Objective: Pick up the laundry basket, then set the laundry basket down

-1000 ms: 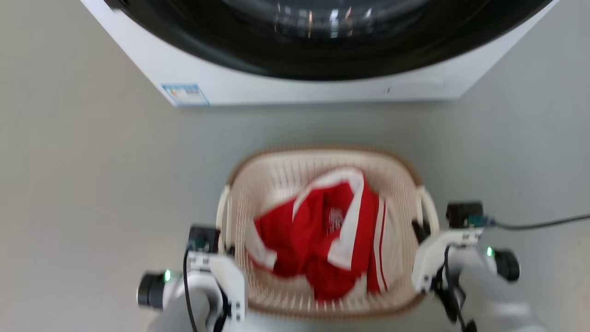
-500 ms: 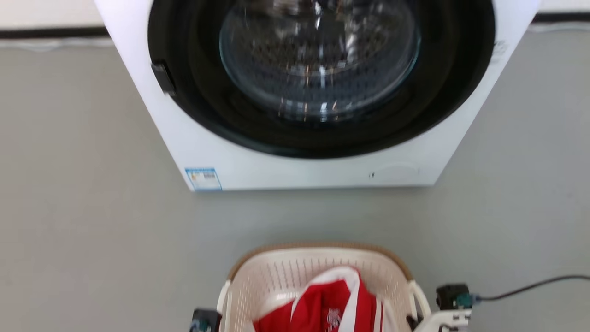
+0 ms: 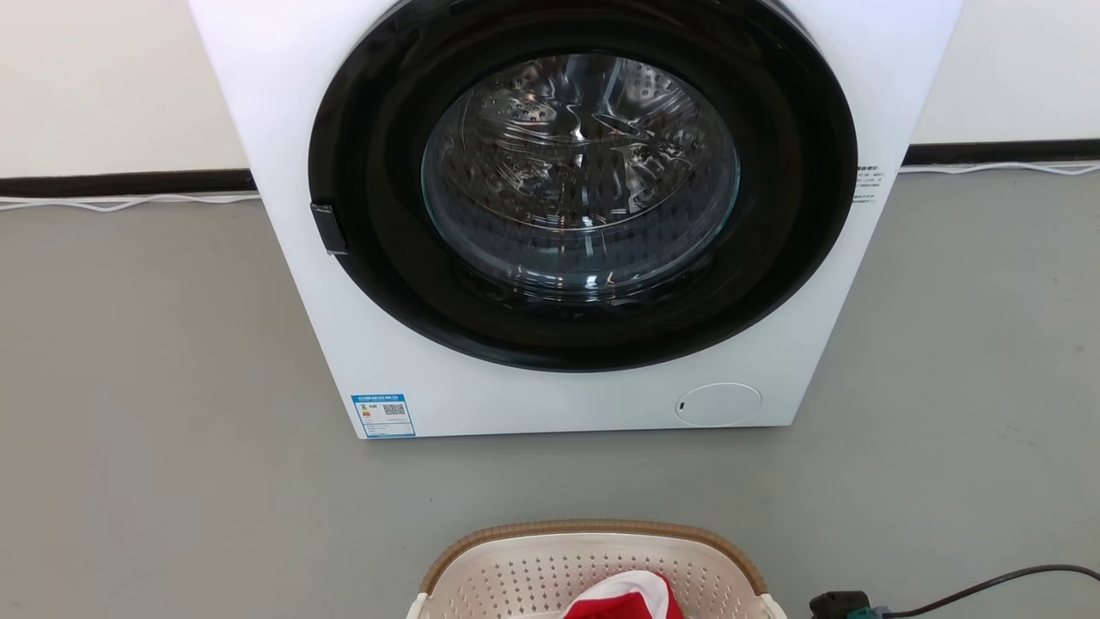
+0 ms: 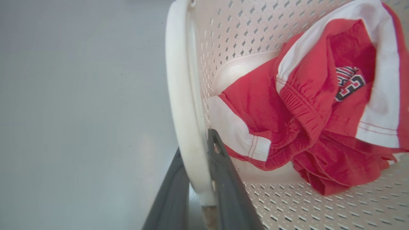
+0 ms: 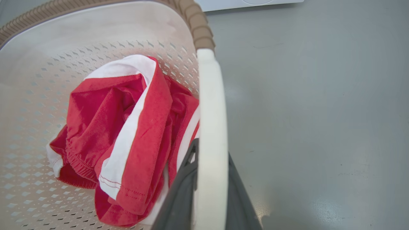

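Note:
The laundry basket (image 3: 593, 528), cream and perforated with a brown woven rim, shows its far edge at the bottom of the head view. A red and white garment (image 4: 303, 127) lies bunched inside it. In the left wrist view my left gripper (image 4: 195, 143) is shut on the basket's white loop handle (image 4: 182, 95), one dark finger on each side. In the right wrist view my right gripper (image 5: 211, 150) is shut the same way on the opposite white handle (image 5: 211, 105). Whether the basket rests on the floor I cannot tell.
A white front-loading washing machine (image 3: 584, 404) with its round dark door (image 3: 580, 180) closed stands on the grey floor just beyond the basket. A black cable (image 3: 988, 583) runs off to the right. Open grey floor (image 3: 155, 387) lies on both sides, with a wall and white cord behind.
The head camera has tilted up: basket and arms slid to the picture's bottom edge and much more of the washing machine came into view. Both grips on the handles look unchanged.

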You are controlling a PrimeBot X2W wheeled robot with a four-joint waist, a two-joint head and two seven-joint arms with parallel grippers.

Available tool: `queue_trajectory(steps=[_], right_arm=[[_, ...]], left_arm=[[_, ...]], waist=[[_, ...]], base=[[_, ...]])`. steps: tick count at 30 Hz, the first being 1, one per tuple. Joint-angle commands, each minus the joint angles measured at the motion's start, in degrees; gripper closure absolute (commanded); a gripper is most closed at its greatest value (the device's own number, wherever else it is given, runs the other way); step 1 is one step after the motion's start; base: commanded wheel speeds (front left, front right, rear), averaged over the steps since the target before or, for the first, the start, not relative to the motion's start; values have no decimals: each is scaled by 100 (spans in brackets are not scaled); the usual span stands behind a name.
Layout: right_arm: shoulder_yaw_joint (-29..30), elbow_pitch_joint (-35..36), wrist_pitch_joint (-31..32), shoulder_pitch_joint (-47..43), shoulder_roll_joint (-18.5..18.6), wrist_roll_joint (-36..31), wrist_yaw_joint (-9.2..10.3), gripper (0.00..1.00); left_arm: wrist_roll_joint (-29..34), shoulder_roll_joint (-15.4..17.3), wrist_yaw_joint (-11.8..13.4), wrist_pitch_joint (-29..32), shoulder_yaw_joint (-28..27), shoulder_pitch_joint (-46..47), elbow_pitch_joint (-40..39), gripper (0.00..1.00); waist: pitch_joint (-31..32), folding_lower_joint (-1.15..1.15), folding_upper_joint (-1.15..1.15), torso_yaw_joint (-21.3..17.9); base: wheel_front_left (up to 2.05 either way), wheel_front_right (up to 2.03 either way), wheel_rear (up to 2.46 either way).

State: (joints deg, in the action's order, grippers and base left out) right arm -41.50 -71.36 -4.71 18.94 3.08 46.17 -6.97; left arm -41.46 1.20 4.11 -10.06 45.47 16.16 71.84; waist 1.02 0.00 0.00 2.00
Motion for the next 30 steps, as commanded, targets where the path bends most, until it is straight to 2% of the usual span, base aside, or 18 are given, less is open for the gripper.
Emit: queue_trajectory(steps=[1, 30], right_arm=[[-196, 73, -29, 25, -21, 71, -52, 100], [-964, -99, -169, 169, -21, 881, -52, 100]], left_arm=[[-7, 167, 140, -36, -90, 130, -13, 100], [-264, 167, 200, -46, 161, 139, -4, 100]], waist=[[18, 0, 0, 3], [19, 0, 0, 23]], base=[[0, 0, 0], [0, 0, 0]])
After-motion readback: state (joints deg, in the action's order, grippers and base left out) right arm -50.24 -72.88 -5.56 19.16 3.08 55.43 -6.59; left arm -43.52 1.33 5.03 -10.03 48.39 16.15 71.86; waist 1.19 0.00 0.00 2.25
